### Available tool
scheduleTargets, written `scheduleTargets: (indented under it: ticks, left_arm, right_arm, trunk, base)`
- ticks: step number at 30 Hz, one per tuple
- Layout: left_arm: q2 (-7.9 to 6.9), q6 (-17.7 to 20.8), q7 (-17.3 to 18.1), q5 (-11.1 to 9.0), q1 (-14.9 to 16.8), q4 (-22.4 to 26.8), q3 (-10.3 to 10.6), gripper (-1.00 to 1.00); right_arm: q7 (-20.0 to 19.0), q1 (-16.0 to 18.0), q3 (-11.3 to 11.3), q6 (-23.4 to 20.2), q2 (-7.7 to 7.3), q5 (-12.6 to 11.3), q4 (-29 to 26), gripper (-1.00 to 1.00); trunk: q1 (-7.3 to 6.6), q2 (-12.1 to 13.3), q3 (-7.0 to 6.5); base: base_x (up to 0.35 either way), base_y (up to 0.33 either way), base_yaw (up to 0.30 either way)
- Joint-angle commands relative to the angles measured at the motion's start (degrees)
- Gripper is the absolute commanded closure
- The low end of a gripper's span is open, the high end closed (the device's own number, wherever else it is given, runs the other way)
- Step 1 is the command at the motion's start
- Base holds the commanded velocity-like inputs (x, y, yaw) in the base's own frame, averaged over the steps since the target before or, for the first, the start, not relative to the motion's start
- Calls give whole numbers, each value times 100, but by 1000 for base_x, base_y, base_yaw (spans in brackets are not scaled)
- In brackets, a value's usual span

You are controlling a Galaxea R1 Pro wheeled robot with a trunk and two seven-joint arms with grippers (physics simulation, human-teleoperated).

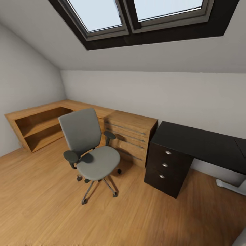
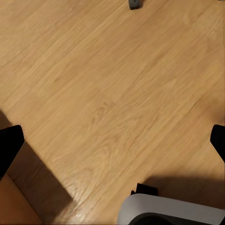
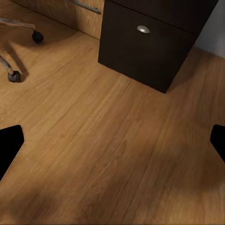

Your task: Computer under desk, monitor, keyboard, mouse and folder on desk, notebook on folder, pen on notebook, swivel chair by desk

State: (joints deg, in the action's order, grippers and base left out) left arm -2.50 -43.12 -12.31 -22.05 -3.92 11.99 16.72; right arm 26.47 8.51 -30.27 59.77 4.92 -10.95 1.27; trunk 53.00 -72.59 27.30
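Here, nearest the robot, both hands hung low over the wood plank floor [image 1: 51, 212]. The left hand [image 2: 112, 140] stood wide, its two dark fingertips [image 2: 9, 145] at opposite edges of the left wrist view with bare boards between them and nothing held. The right hand [image 3: 112, 140] was likewise spread wide and empty, one fingertip [image 3: 9, 145] showing at each edge of the right wrist view, above the floor in front of the black drawer unit with round silver knobs [image 3: 145, 44].

Farther out, the grey padded swivel chair with black armrests and a chrome star base [image 1: 90, 150] stood on the floor in front of the light wooden dresser [image 1: 131, 136], well apart from the kneehole of the large glossy black desk [image 1: 198, 143]. The seat [image 1: 99, 162] appeared bare; no blue folder could be made out on it. The visible stretch of the desk top also appeared bare. A white desk leg [image 1: 232, 186] showed at the far right.

The step in hand was judged to be an approach, with the task barely begun. To do it well, the base should be driven toward the chair on a line clear of the drawer unit's corner, both hands kept raised above the castors [image 3: 37, 36]. The chair would likely roll and swivel under any off-centre push, so contact should be slow and square to the backrest.
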Motion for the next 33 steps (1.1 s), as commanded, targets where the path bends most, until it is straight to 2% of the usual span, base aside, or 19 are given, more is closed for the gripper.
scheduleTargets:
  ticks: [1,17,33]
  left_arm:
    - [-5,-4,-34,-35,-3,13,48,-100]
    - [-5,4,-34,-29,-3,5,-27,-100]
    - [2,13,-34,-28,-3,5,-28,-100]
  right_arm:
    - [8,7,-50,23,5,-46,13,-100]
    - [23,-7,-49,23,0,-47,13,-100]
    - [33,-8,-49,23,0,-47,13,-100]
  trunk:
    - [0,-3,5]
    - [0,-3,5]
    - [0,-3,5]
  base:
    - [-7,0,186]
    - [-1,0,53]
    - [0,0,241]
